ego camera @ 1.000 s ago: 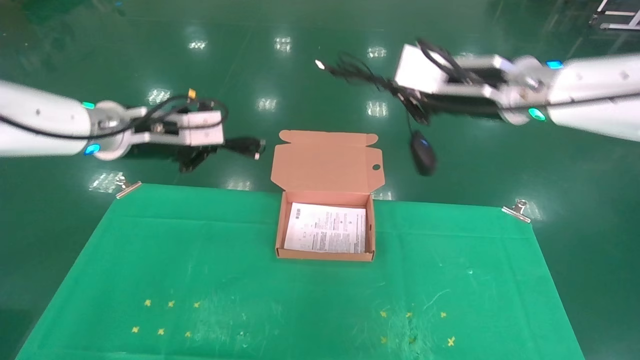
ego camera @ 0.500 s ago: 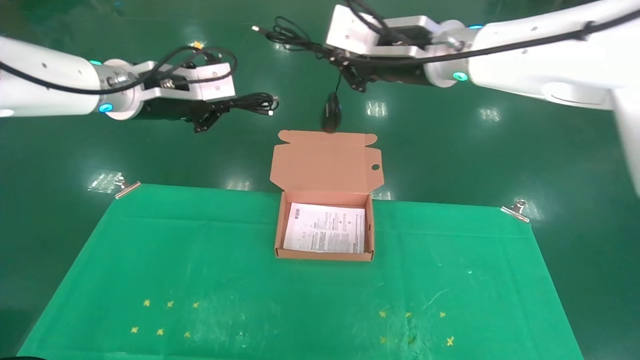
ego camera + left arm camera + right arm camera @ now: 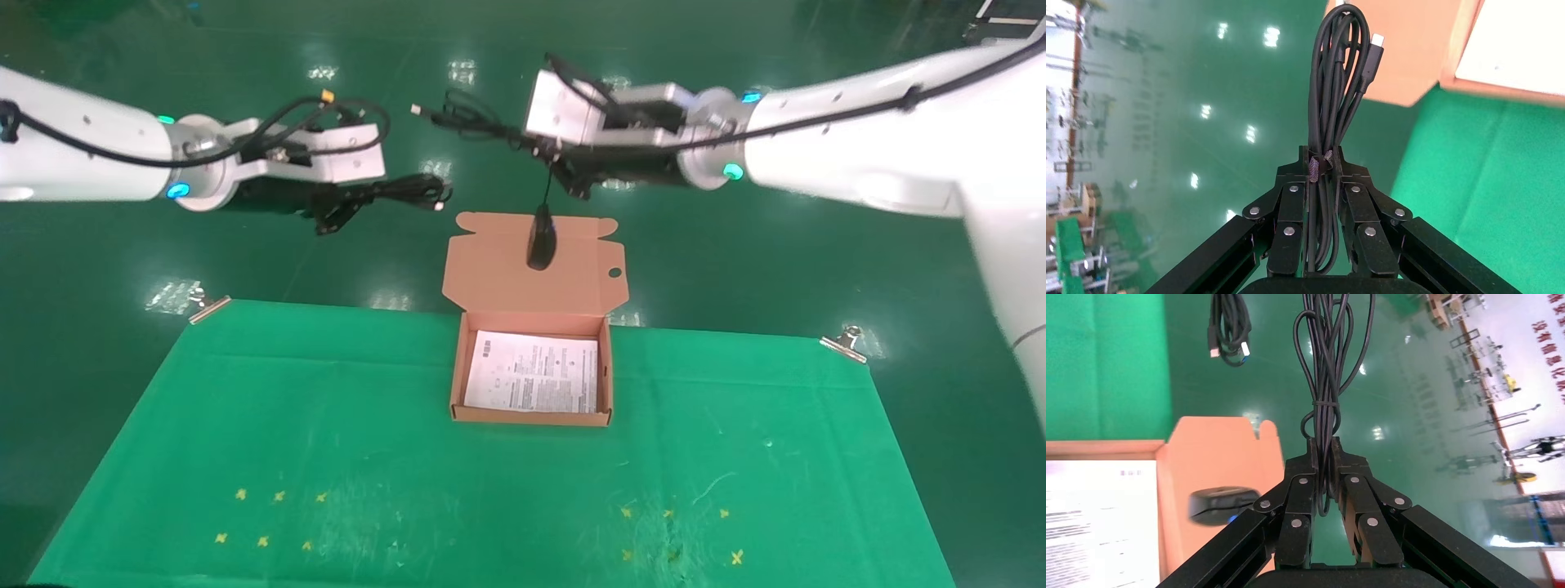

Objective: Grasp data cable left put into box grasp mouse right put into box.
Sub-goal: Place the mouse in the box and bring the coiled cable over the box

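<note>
Holding both items aloft behind the box [image 3: 531, 416]: one data cable [image 3: 400, 189], one mouse [image 3: 541, 237].

Left gripper [image 3: 331, 214] is clamped on the data cable bundle; arm reaches in roughly level from the left, and the bundle's long axis runs horizontally, plug ends pointing right toward the box flap. Right gripper [image 3: 572, 167] is closed on the mouse's cord [image 3: 1324, 386], arm extended level from the right. Mouse hangs below it, long axis vertical, in front of the raised flap, probably not touching it. Cord's USB end sticks out left. One box, open, printed sheet [image 3: 531, 382] inside, on the green cloth [image 3: 327, 457].
</note>
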Controlling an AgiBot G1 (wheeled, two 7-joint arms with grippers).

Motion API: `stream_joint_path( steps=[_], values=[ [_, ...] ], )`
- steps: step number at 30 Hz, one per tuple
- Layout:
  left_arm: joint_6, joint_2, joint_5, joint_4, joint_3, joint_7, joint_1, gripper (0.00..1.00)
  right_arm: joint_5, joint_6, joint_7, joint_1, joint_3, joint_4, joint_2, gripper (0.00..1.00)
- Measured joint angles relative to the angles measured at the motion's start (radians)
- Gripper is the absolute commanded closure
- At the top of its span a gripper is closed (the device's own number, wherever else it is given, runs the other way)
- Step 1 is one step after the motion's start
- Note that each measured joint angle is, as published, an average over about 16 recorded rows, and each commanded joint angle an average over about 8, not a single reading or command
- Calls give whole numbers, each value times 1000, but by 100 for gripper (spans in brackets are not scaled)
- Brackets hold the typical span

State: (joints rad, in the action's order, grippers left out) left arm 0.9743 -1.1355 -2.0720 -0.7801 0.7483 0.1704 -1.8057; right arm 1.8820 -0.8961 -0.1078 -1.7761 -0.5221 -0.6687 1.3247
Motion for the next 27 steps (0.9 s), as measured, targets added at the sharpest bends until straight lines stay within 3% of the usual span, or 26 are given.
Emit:
stream_joint_path(
  steps=[15,27],
  values=[
    [43,42,-118,-9,37,129,16,100,-10,1,19,87,-68,-11,19,100],
    [67,62,-159,-56,47,195,27,100,-46,40,83,148,-191,-53,34,100]
  ],
)
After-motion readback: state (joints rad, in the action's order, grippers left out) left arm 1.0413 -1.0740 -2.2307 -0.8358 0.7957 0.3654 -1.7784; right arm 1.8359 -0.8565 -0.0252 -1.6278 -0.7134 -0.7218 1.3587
